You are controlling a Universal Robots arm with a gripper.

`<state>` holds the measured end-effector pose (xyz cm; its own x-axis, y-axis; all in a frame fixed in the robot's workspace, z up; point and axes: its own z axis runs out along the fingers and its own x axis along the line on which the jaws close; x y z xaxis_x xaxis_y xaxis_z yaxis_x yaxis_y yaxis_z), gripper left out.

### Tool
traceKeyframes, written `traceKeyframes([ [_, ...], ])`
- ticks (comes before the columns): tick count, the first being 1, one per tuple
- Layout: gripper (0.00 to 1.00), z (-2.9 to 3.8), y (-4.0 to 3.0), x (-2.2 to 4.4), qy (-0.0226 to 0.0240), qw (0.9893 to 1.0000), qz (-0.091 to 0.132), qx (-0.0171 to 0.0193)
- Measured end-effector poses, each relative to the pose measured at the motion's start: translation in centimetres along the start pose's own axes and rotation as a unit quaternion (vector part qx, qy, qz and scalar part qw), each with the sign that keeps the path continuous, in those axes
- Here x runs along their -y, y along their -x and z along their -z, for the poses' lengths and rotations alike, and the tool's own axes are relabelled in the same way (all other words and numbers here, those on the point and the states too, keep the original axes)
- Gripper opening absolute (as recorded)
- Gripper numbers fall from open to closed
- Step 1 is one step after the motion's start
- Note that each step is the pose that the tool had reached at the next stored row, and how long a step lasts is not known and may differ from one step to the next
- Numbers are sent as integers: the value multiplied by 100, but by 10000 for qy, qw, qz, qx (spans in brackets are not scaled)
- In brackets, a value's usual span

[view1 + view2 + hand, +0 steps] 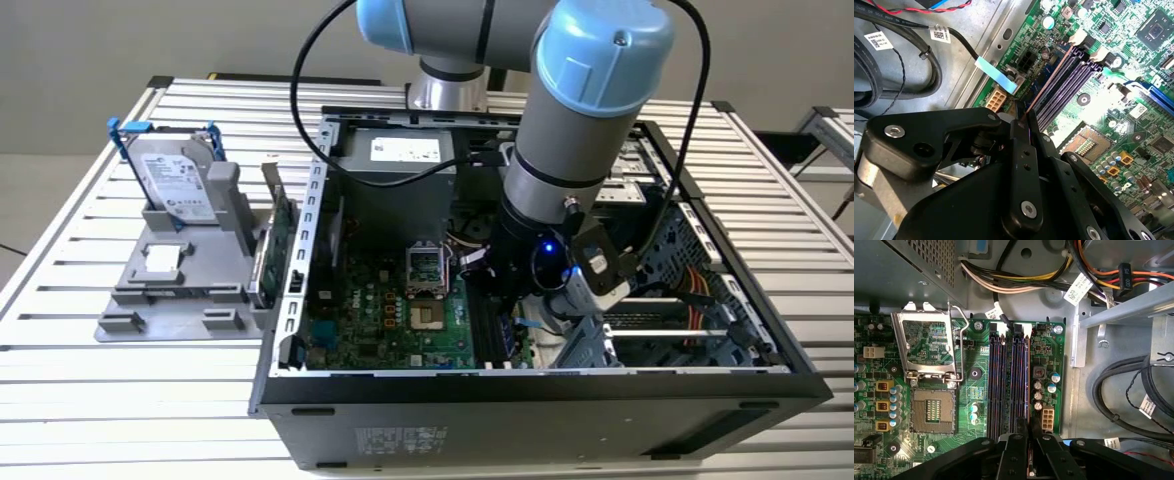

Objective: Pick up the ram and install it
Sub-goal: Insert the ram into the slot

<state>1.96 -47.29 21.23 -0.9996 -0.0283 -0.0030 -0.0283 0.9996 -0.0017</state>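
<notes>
The gripper (1023, 131) reached down into the open computer case (534, 385), its fingers (1024, 170) pinched on the ram (1050, 82). The stick was held edge-on along the outermost memory slot (1025, 385) by the motherboard's (979, 395) edge, apparently so it could seat straight between the white latches (1078, 37).

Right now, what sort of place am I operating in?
Probably a lab or test bench for computer assembly. An open computer case lies on a slatted aluminium table, a hard drive stands in a grey fixture beside it, and the gripper holds the ram edge-on over the motherboard's slots.
</notes>
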Motion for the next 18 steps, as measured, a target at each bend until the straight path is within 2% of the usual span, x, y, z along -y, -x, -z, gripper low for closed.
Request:
traceKeyframes([
  [4,0,1,0,0,-6,10000,0,0],
  [10,0,45,0,-3,-90,10000,0,-3],
  [13,0,45,-2,-10,-96,10000,0,-1],
  [18,0,48,-1,-39,-136,9999,1,-1],
])
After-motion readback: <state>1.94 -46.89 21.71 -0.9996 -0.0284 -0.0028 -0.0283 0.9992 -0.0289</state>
